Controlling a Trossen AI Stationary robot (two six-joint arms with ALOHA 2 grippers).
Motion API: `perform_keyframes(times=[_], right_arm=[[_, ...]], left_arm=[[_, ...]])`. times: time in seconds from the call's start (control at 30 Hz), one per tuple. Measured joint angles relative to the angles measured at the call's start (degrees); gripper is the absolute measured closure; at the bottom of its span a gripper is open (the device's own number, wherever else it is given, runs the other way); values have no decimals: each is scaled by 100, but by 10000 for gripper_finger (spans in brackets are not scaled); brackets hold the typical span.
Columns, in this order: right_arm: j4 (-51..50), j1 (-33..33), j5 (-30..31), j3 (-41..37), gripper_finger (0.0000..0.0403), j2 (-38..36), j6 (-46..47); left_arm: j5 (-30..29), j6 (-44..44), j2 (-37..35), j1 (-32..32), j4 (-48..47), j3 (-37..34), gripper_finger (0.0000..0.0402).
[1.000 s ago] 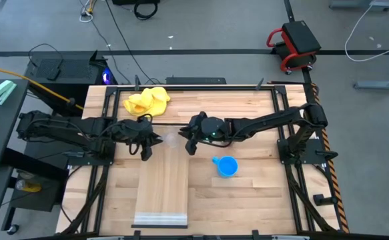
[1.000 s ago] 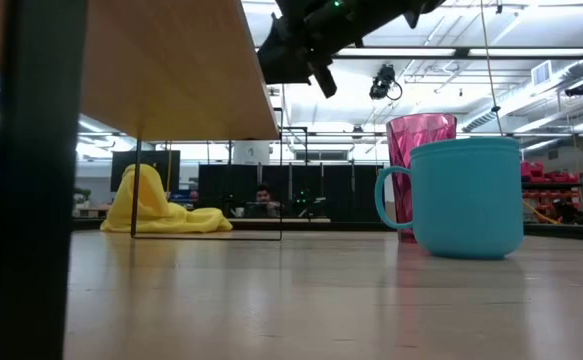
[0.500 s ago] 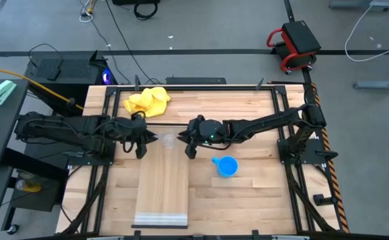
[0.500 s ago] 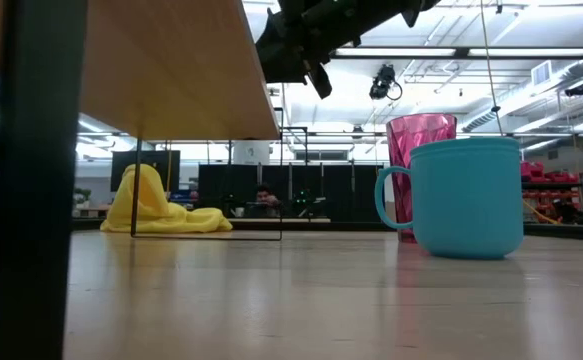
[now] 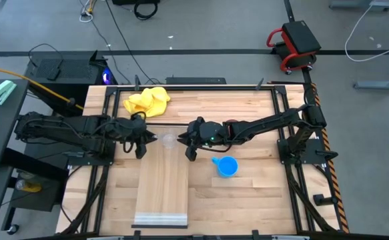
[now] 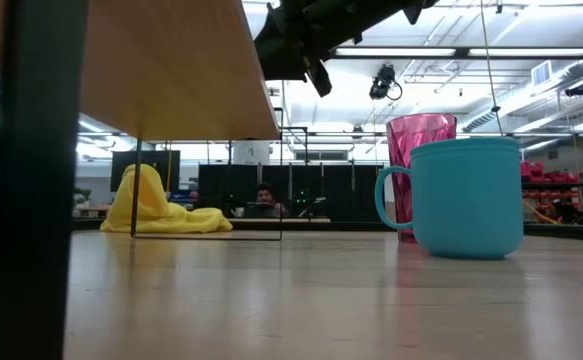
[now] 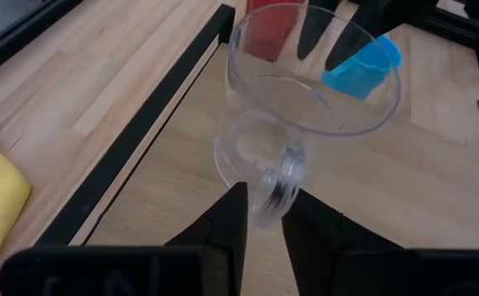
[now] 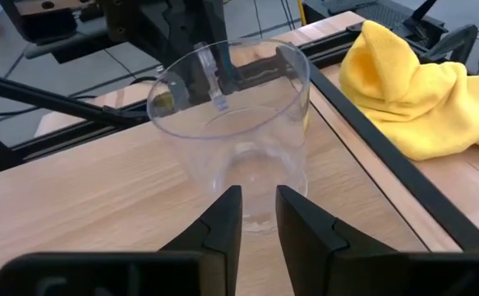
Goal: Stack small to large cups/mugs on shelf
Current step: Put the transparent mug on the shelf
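1. Small clear plastic cup with a handle [image 5: 169, 141]: at the centre of the high view, standing upright on the upper end of the plank, between the two pincers. Seen close in the left wrist view [image 7: 305, 123] and the right wrist view [image 8: 235, 140].
2. Long rectangular light wood shelf plank [image 5: 162, 190]: lies lengthwise from centre to lower centre of the high view, with a paler strip at its lower end. In the low view it fills the upper left as a raised board [image 6: 161, 70].
3. Bright blue mug with handle [image 5: 227, 166]: right of centre in the high view, on the tabletop just beside the plank. Large at right in the low view [image 6: 466, 197].
4. Dark red ribbed cup [image 6: 418, 140]: just behind the blue mug in the low view; mostly covered by the right arm in the high view.
5. Left pincer [image 5: 143, 140]: left of centre, just beside the clear cup. Its fingers [image 7: 231, 218] stand narrowly apart with the cup's handle between them; whether they press it I cannot tell.
6. Right pincer [image 5: 187, 142]: just right of the clear cup; fingers [image 8: 223, 215] narrowly apart; whether they hold the cup I cannot tell.
7. Crumpled yellow cloth [image 5: 147, 101]: upper left of the wooden tabletop [image 5: 247, 200], well apart from the cups.
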Motion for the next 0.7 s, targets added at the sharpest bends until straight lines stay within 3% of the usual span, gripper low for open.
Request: perform_keyframes(times=[0.7], right_arm=[[-266, 59, -75, -2, 318, 0, -1]], left_arm=[[2, -138, -173, 0, -21, 0, 320]])
